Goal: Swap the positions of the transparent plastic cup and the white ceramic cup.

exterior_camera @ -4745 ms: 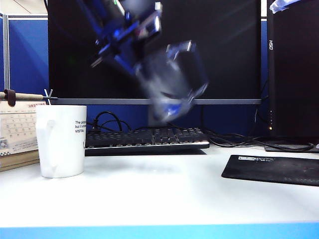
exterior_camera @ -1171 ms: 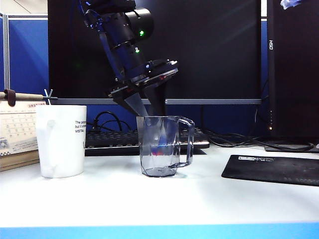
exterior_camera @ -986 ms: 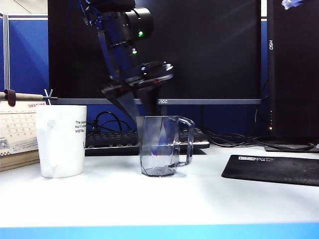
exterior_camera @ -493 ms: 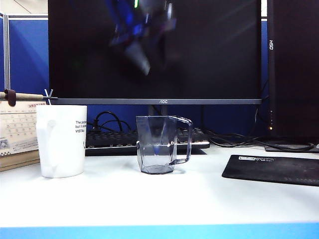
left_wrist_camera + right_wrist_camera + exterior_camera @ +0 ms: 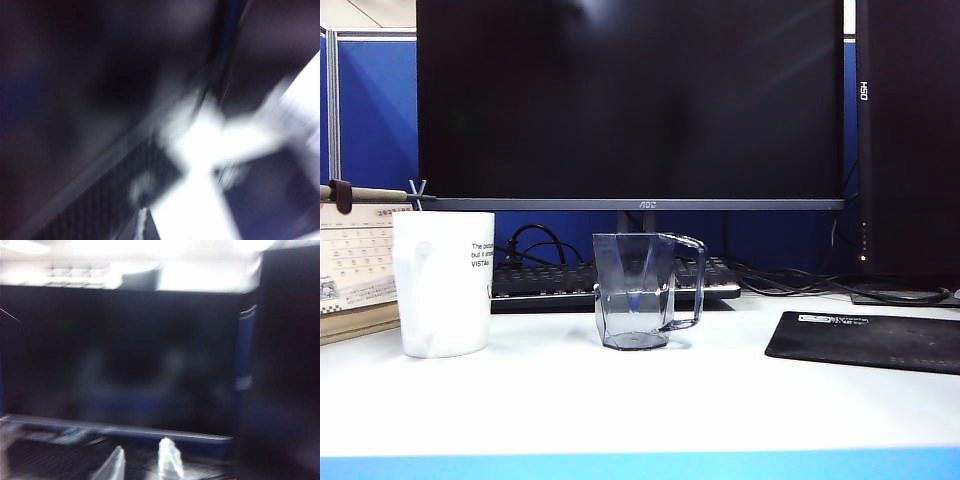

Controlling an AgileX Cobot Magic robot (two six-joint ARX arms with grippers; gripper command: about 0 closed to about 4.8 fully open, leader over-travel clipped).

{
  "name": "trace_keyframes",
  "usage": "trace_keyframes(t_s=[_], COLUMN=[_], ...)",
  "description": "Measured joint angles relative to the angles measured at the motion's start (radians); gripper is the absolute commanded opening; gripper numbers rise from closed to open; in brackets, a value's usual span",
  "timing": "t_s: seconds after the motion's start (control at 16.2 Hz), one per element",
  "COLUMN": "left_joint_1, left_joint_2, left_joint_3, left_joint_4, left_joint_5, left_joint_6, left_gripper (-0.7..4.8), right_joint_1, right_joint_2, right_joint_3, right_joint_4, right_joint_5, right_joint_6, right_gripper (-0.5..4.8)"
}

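The transparent plastic cup (image 5: pixel 638 292) stands upright on the white table, in the middle of the exterior view, with its handle to the right. The white ceramic cup (image 5: pixel 442 283) stands upright to its left, apart from it. Neither arm appears in the exterior view. The left wrist view is heavily blurred; my left gripper (image 5: pixel 142 226) shows only as one thin closed tip with nothing in it. In the right wrist view my right gripper (image 5: pixel 144 462) points at the dark monitor, its two pale fingertips (image 5: pixel 170 458) apart and nothing between them.
A large black monitor (image 5: pixel 630 100) and a keyboard (image 5: pixel 610 278) stand behind the cups. A second dark screen (image 5: pixel 910 140) is at the right, with a black mouse pad (image 5: pixel 865 340) in front of it. A desk calendar (image 5: pixel 355 265) sits at the far left.
The arm that set the clear cup down on the table has let go, risen and left the exterior view. The clear cup stays where it was set; the white cup has not moved.
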Motion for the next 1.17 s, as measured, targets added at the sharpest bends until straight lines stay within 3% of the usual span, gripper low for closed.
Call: trace_keyframes(t_s=[0.25,0.43,0.62,0.74,0.8,0.92,1.05,1.17], left_joint_1=[0.0,0.0,0.001,0.0,0.002,0.001,0.002,0.001], left_joint_2=[-0.236,-0.34,-0.5,-0.677,-0.774,-0.888,-0.892,-0.894], left_joint_3=[-0.006,-0.045,-0.357,-0.68,-0.856,-1.122,-1.25,-1.365], left_joint_4=[-0.007,-0.027,0.026,0.216,0.383,0.592,0.658,0.726], left_joint_5=[-0.051,-0.125,-0.253,-0.282,-0.282,-0.285,-0.3,-0.319], left_joint_6=[0.035,0.061,0.063,0.04,0.014,-0.003,-0.004,0.02], left_gripper=[-0.05,-0.05,-0.05,-0.05,-0.05,-0.05,-0.05,-0.05], right_joint_1=[-0.072,-0.072,-0.072,-0.072,-0.072,-0.072,-0.072,-0.072], right_joint_2=[-0.008,-0.008,-0.007,-0.006,-0.006,0.011,0.039,0.056], right_joint_3=[-0.002,-0.002,-0.003,-0.004,-0.005,-0.005,-0.036,-0.088], right_joint_4=[0.045,0.155,0.162,0.161,0.161,0.126,0.082,0.073], right_joint_5=[-0.014,-0.143,-0.186,-0.195,-0.216,-0.296,-0.404,-0.411], right_joint_6=[0.097,0.173,0.211,0.215,0.215,0.215,0.216,0.211], right_gripper=[0.47,0.43,0.39,0.39,0.39,0.39,0.2,-0.05])
